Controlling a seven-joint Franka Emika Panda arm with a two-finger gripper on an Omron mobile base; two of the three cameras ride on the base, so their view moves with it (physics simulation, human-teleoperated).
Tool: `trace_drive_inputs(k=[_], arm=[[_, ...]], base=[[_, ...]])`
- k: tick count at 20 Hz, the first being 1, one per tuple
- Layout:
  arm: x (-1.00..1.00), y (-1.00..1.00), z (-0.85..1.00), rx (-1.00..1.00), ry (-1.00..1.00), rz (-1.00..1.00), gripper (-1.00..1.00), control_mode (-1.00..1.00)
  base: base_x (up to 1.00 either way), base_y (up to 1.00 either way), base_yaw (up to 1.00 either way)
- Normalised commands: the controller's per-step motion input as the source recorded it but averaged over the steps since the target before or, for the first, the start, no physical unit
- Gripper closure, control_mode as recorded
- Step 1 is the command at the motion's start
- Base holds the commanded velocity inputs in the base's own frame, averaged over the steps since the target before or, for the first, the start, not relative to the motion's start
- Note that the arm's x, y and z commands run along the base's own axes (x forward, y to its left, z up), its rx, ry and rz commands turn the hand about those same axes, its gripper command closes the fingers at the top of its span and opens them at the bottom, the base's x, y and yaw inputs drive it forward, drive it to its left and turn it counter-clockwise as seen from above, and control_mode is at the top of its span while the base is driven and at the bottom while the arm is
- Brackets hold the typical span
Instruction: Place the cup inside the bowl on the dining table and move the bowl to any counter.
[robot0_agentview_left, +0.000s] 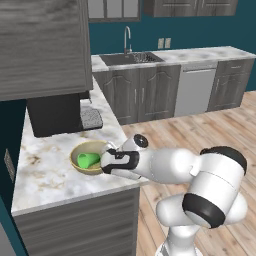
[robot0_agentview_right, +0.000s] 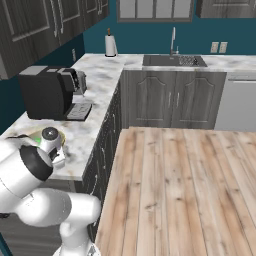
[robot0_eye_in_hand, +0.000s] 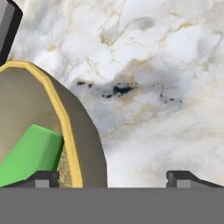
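counter (robot0_agentview_left: 50, 165) | cup (robot0_agentview_left: 88, 160) lying in bowl (robot0_agentview_left: 80, 150) | claw (robot0_eye_in_hand: 113, 177) open astride rim

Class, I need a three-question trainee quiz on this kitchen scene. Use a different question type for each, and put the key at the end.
1. True or false: the small bright green cup lies on its side inside the round olive-gold bowl.
2. What does the bowl rest on? A) the wooden floor B) the white-grey marble counter C) the sink
3. Fill in: in the hand view, the gripper has its fingertips set ___ with the bowl's rim between them.

Key: 1 true; 2 B; 3 wide apart, one fingertip inside the rim, the other outside over marble.
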Motion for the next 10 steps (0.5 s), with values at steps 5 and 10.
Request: trace_drive_inputs(k=[5,10], arm=[[0.00,0.00,0.54,0.00,0.00,0.00,-1.00,-1.00],[-0.01,-0.04,0.50,0.00,0.00,0.00,-1.00,-1.00]], base=[[0.00,0.00,0.00],[0.00,0.00,0.00]])
